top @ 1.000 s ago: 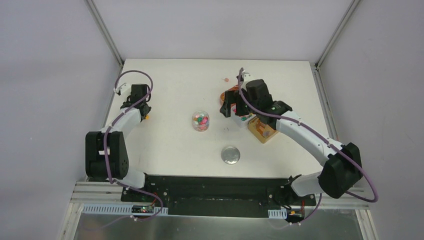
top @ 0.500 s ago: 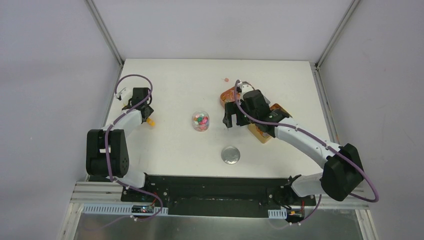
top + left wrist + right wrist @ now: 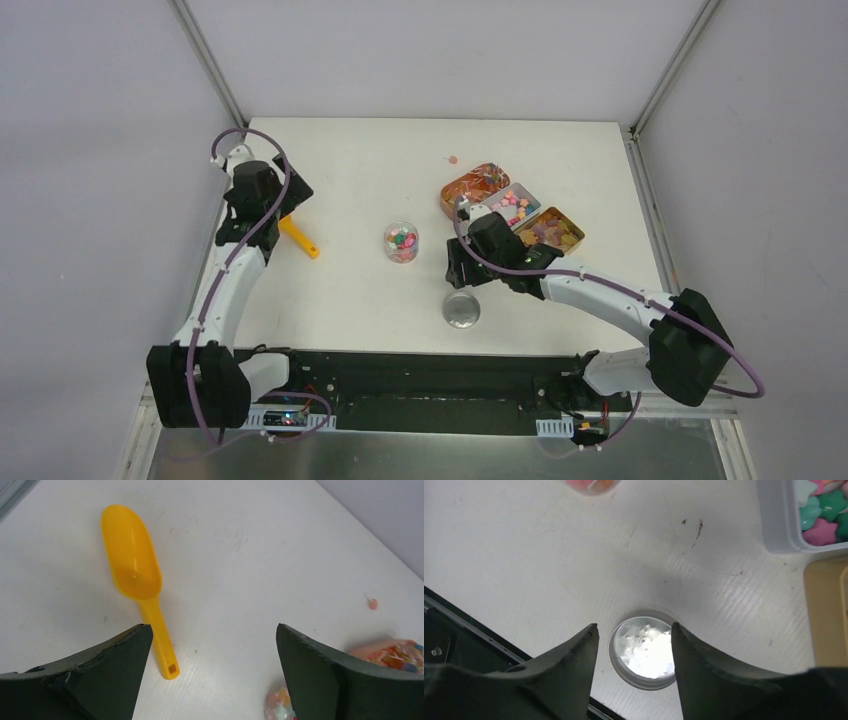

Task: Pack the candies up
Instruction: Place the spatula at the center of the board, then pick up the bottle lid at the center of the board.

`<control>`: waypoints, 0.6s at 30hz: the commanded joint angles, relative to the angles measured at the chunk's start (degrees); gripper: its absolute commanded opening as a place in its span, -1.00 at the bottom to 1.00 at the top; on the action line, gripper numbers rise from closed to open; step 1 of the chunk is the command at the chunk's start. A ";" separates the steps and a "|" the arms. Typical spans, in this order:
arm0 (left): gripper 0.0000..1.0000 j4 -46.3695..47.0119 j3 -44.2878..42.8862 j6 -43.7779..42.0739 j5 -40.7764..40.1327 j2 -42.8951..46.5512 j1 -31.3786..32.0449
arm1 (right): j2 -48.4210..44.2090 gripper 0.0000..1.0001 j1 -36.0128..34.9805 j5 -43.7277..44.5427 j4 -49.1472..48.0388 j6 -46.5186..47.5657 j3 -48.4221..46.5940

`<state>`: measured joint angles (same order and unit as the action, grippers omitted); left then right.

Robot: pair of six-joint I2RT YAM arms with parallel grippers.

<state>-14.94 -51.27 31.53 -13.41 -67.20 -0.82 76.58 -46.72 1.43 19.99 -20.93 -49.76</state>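
Left gripper (image 3: 212, 630) has its jaws spread wide with nothing in them, hanging over the white bench (image 3: 260, 555). The yellow-orange plastic scoop (image 3: 134, 572) lies flat at the upper left of that wrist view. Right gripper (image 3: 634, 626) is apart too, but narrower, poised over the round silver metal lid (image 3: 644, 652); can't tell if it's touching. The mixed-colour candies (image 3: 401, 238) sit in a small clear round jar (image 3: 401, 258) mid-frame. There are more at the upper right, in an orange tray (image 3: 371, 647), a pale grey tray (image 3: 774, 520) and a tan tray (image 3: 824, 610).
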 commanded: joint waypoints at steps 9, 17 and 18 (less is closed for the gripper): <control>0.98 -0.18 11.12 -13.09 20.92 18.21 -0.06 | 3.82 -0.23 -12.28 8.58 -0.03 -11.39 0.89; 0.98 -1.37 11.89 -15.08 17.35 23.35 2.32 | 10.91 -0.28 -16.13 10.84 1.90 -14.48 -1.93; 0.98 -1.55 11.79 -15.29 17.36 23.56 2.64 | 11.53 -0.29 -16.28 11.13 2.05 -14.45 -2.39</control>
<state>-16.71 -38.89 19.20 4.51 -44.47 -0.01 86.24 -62.02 9.30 21.32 -32.95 -48.58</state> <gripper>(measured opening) 0.992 0.365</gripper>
